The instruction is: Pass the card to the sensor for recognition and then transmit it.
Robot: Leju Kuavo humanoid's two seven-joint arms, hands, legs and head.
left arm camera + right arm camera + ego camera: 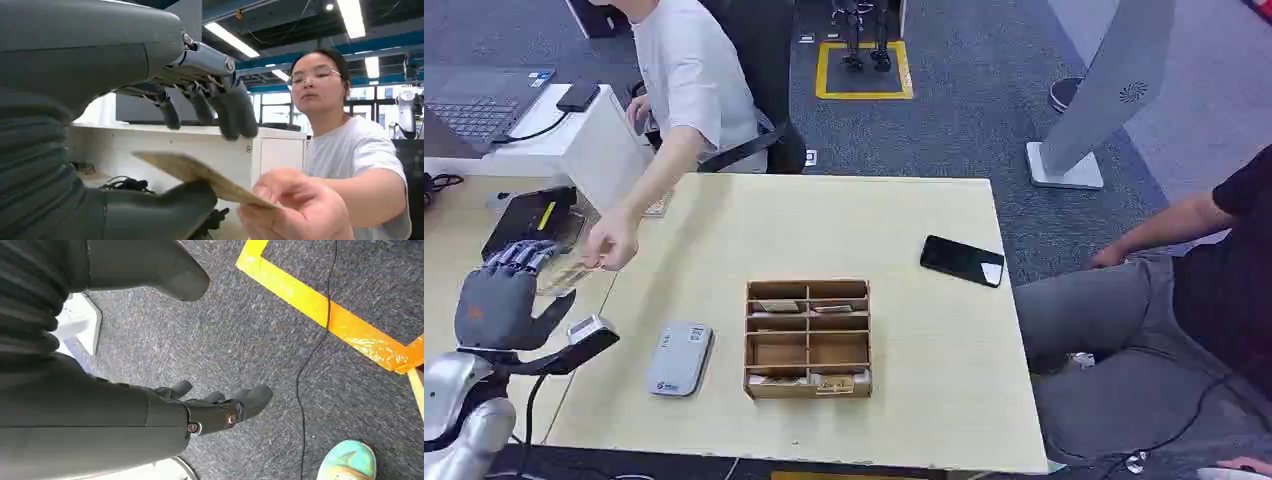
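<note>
Left hand (165, 130): fingers (227, 107) spread and raised clear above the card (200, 175), thumb (165, 212) below it. The left wrist view shows the card's near end lying on or just over the thumb; contact cannot be confirmed, and the fingers are not closed on it. The card's far end is pinched in a person's hand (295, 210). The head view does not resolve this gap: there the left hand (499, 295) sits over the table's left edge, with the person's hand (611, 240) just beside it.

Right hand (220, 407): the right wrist view shows its fingers loosely apart, holding nothing, hanging over grey carpet (260, 330) with a yellow floor marking (320, 307).

Head view, table (824, 220): grey sensor (679, 358) near the front left, wooden compartment tray (808, 338) beside it, black phone (962, 260) well apart to the right. A second person sits at the right edge.
</note>
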